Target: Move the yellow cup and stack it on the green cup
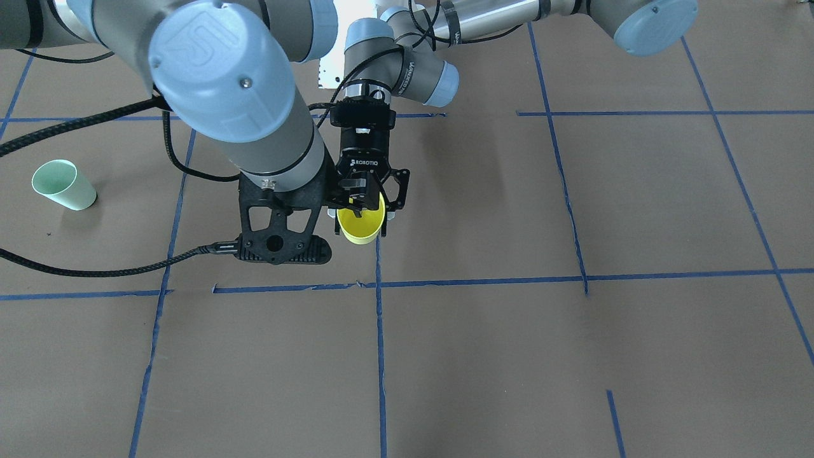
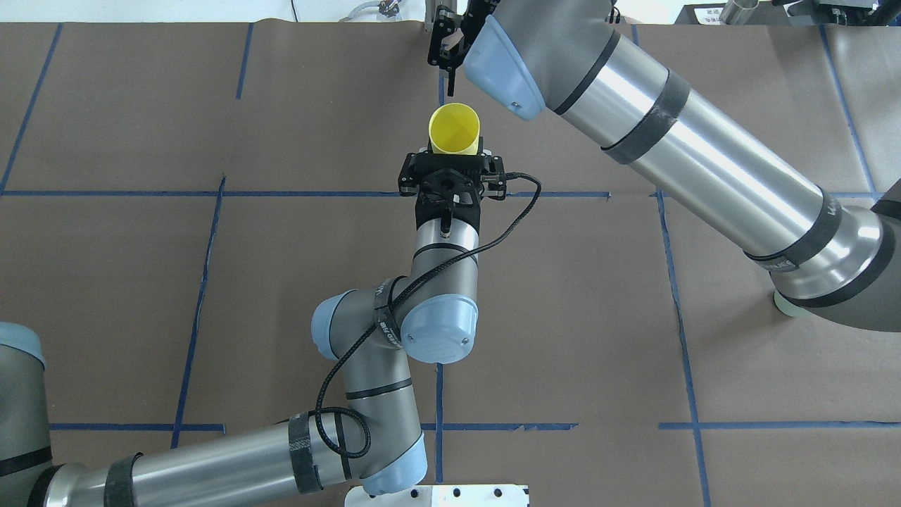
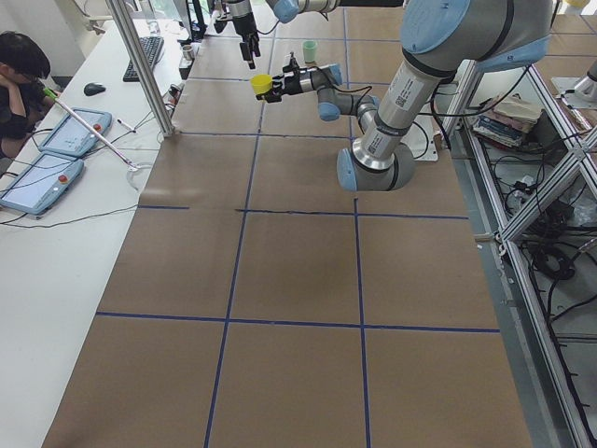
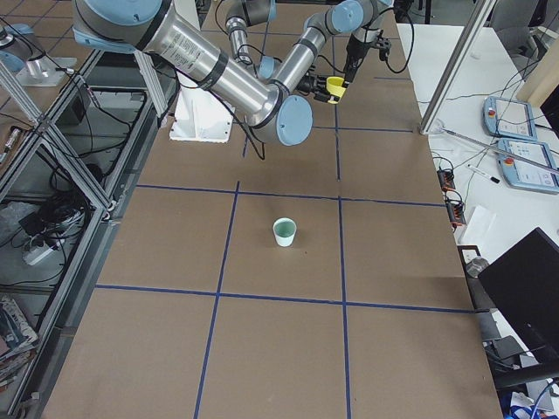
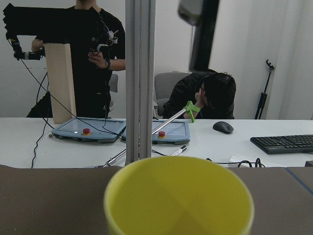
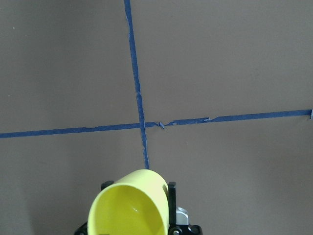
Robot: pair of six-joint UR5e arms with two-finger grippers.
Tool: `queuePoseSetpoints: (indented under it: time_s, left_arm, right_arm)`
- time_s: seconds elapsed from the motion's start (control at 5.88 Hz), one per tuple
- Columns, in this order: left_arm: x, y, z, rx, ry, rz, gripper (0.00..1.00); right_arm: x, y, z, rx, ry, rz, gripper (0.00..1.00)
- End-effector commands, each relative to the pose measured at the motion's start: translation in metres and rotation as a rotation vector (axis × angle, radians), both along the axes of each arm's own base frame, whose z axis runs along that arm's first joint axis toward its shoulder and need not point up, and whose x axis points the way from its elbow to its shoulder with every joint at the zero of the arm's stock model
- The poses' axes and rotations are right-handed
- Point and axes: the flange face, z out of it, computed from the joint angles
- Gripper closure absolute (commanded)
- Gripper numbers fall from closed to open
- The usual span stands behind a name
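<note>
Gripping the yellow cup (image 2: 455,128) above the worktop (image 1: 509,356)

The left claw (image 2: 455,149) is clamped on the yellow cup, one finger on either side of its lower part. The cup lies on its side, with its open mouth turned away from the robot, over a blue tape line (image 6: 141,103). The right claw (image 2: 450,83) hangs just beyond the cup's mouth and points down; it is open. The green cup (image 1: 62,184) stands upright on the worktop, well apart, on the robot's right.
</note>
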Motion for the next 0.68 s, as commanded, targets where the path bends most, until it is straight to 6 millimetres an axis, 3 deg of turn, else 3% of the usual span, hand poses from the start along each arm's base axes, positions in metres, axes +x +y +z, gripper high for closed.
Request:
queuePoseSetpoints:
  time_s: [0.0, 0.17, 0.51]
  left_arm:
    - [0.000, 0.000, 0.001, -0.001, 0.000, 0.002, 0.71]
    - [0.000, 0.000, 0.001, -0.001, -0.001, 0.005, 0.71]
    - [0.001, 0.000, 0.003, -0.003, -0.004, 0.008, 0.71]
  right_arm:
    - [-0.020, 0.005, -0.002, 0.020, 0.038, -0.006, 0.07]
    - [-0.035, 0.014, -0.001, 0.050, 0.068, -0.014, 0.08]
    - [-0.036, 0.014, 0.008, 0.051, 0.084, -0.012, 0.16]
